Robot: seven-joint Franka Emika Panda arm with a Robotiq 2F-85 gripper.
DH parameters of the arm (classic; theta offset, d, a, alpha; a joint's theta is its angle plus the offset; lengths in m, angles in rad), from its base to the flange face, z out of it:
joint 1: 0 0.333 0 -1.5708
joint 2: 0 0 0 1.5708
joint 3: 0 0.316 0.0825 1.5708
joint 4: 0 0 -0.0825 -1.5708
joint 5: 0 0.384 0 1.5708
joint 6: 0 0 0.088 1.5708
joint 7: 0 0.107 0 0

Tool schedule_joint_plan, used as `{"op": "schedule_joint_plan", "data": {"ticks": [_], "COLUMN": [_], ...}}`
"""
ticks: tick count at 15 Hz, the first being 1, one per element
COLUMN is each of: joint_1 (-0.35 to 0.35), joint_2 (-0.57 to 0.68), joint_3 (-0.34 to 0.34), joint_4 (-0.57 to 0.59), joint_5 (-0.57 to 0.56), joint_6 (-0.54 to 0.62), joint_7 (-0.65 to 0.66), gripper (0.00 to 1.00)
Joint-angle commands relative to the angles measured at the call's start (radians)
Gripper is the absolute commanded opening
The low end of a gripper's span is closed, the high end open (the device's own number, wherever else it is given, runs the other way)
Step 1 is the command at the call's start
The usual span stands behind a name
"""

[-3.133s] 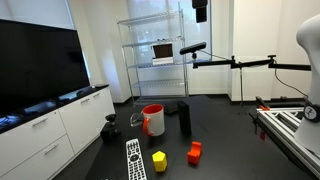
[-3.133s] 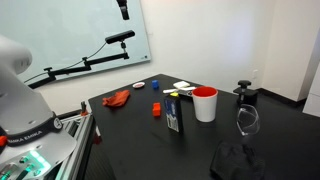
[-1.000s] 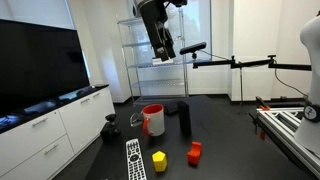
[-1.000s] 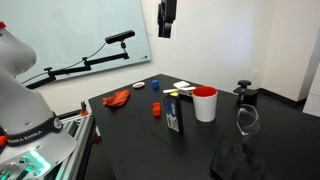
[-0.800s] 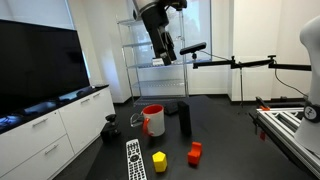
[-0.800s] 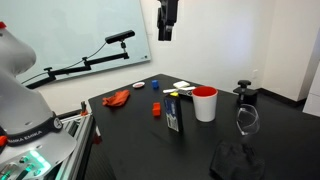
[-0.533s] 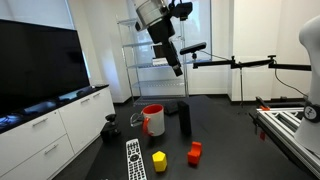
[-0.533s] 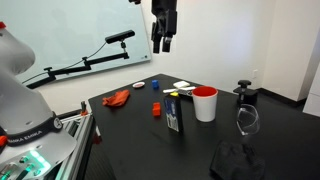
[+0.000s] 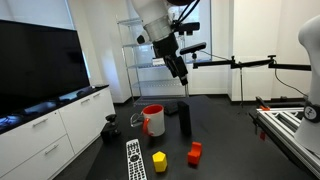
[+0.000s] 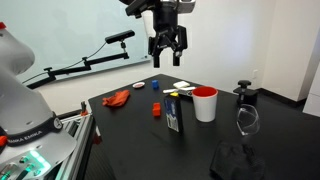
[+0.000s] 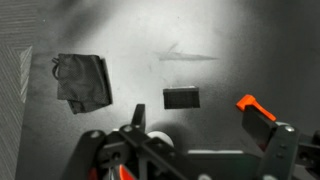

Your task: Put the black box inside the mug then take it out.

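Observation:
The black box (image 9: pixel 184 118) stands upright on the dark table, just beside the mug (image 9: pixel 153 120), which is white with a red rim. Both show in both exterior views, the box (image 10: pixel 174 120) beside the mug (image 10: pixel 205 104). In the wrist view the box's top (image 11: pixel 181 98) shows as a small dark rectangle between the fingers. My gripper (image 9: pixel 184 80) hangs well above the box, open and empty, its fingers spread (image 10: pixel 166 57). Both black fingers show in the wrist view, with the gap between the fingers (image 11: pixel 200 120) empty.
A white remote (image 9: pixel 134 158), a yellow block (image 9: pixel 159 160) and a red block (image 9: pixel 195 152) lie near the front. A dark roundish object (image 9: pixel 110 130) sits by the mug. A red cloth (image 10: pixel 118 98), a black cloth (image 10: pixel 238 160) and a glass (image 10: pixel 247 120) lie around.
The arm has swung down from high up towards the table. The gripper now hangs lower, over the box and mug. Nothing on the table has moved.

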Motion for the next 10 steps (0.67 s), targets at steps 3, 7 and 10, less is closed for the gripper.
{"op": "schedule_joint_plan", "data": {"ticks": [3,7,10], "joint_1": [-0.034,-0.032,-0.018], "joint_2": [0.022,0.041,0.049], "joint_3": [-0.061,-0.060,-0.040], "joint_4": [-0.038,-0.066,-0.086], "joint_5": [-0.100,-0.026,0.106], "joint_6": [0.176,0.330,0.412], "joint_7": [-0.284,-0.445,-0.529], "gripper": [1.00,1.00,1.00]}}
